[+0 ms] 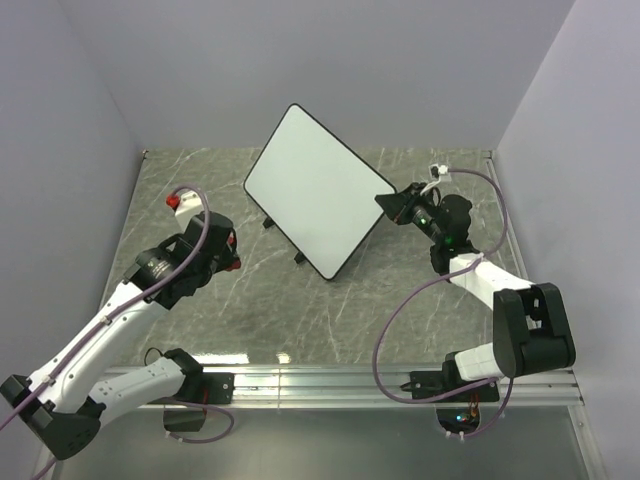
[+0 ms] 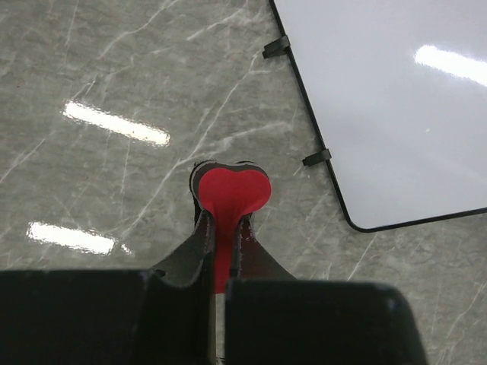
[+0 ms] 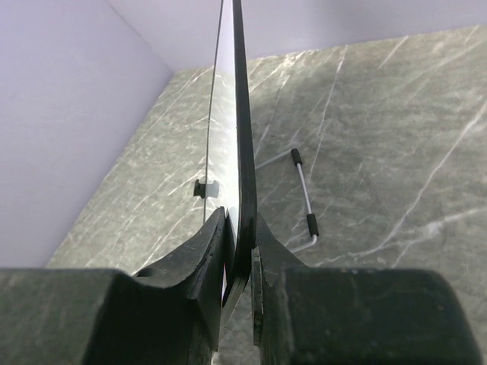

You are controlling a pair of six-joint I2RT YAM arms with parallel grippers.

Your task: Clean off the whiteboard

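Nearest the arm bases, to the left of the whiteboard and well apart from it, the left gripper is seen closed tightly on a red eraser. The eraser's rounded red end sticks out beyond the fingertips, with a dark underside at its rim, and it is held over the grey marbled table. From the left wrist view, a rounded corner of the whiteboard is seen ahead and to the right of the eraser, without contact between them. Two small black feet project from the board's thin black frame on that side. The whiteboard is set at the middle of the table, turned diagonally, and its face is shown plain white with light reflections. At its right corner the frame is pinched between the narrowly closed fingers of the right gripper. Behind the board, a wire stand is seen on the table.
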